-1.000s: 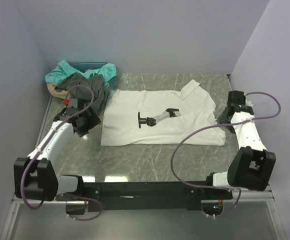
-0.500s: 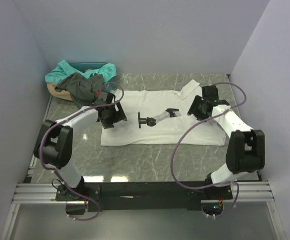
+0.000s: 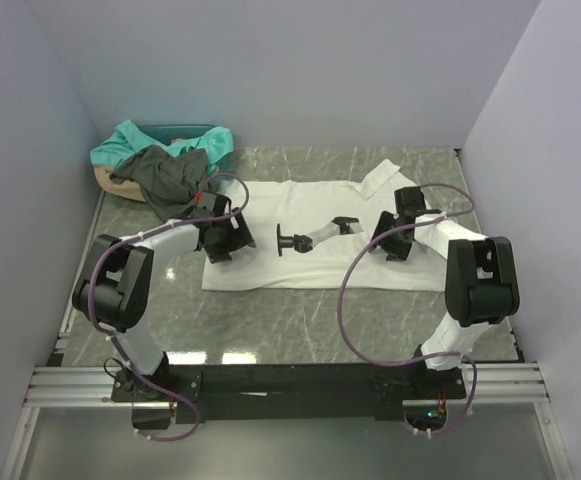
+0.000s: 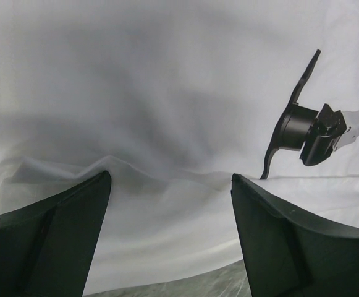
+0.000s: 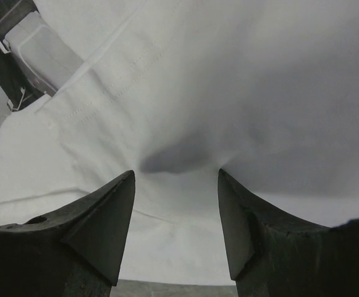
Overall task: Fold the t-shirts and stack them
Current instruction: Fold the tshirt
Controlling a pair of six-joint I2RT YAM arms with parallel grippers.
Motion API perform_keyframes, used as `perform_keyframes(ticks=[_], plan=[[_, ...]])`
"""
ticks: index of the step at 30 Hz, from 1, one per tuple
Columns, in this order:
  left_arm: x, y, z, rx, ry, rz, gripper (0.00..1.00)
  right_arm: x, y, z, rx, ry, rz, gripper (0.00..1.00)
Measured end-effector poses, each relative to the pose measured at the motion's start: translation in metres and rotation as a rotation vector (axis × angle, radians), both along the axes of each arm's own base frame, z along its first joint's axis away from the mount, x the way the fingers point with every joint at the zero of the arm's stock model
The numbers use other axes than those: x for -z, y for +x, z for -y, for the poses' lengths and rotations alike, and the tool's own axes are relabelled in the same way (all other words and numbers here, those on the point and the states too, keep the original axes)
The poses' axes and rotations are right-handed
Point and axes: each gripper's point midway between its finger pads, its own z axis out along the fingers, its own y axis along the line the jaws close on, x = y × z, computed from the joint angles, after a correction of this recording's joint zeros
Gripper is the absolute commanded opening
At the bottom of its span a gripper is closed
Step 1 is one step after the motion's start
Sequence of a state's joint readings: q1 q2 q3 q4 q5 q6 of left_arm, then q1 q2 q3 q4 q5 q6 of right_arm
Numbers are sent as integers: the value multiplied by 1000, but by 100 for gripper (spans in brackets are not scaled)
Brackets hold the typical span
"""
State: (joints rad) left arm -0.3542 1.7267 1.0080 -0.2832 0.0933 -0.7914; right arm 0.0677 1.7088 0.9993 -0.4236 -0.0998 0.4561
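Observation:
A large white t-shirt [image 3: 315, 262] lies flat on the grey marble table, its black-and-grey chest print [image 3: 310, 238] near the middle. My left gripper [image 3: 232, 238] is open, low over the shirt's left side; in the left wrist view [image 4: 170, 179] white cloth fills the gap between the jaws, and the print [image 4: 306, 130] lies ahead on the right. My right gripper [image 3: 385, 242] is open, low over the shirt's right side; in the right wrist view [image 5: 176, 176] cloth lies between the jaws. A dark grey t-shirt [image 3: 165, 178] and a teal t-shirt [image 3: 130, 140] are heaped at the back left.
A teal basket [image 3: 103, 178] under the heaped shirts stands in the back left corner. Pale walls close in the table at left, back and right. Purple cables loop from both arms over the table.
Both arms swung inward from the table's sides onto the white shirt. The left gripper came in from the left edge, the right gripper from the right edge, and both dropped low over the cloth.

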Motion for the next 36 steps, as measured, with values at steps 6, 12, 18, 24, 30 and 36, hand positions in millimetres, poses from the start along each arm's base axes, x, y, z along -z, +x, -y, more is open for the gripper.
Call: perform_keyframes(ticks=[6,12,18,24,30,36], plan=[[-1,-1,0,-6,-19,39,87,1,-10,-1,13,10,2,64],[-1,-7,2,-8,-21,56,87,1,-39,-3,41,42,-19,64],[0,-28,9,4,-29,48,88,2,-69,-3,81,59,-48,64],[0,-59,2,6,-23,8,89,2,-99,-1,117,56,-110,64],[0,-95,-13,22,42,-108,91,-12,-130,7,129,15,-203,65],[-33,-72,-8,42,68,-71,92,-70,-83,13,128,-9,-47,66]])
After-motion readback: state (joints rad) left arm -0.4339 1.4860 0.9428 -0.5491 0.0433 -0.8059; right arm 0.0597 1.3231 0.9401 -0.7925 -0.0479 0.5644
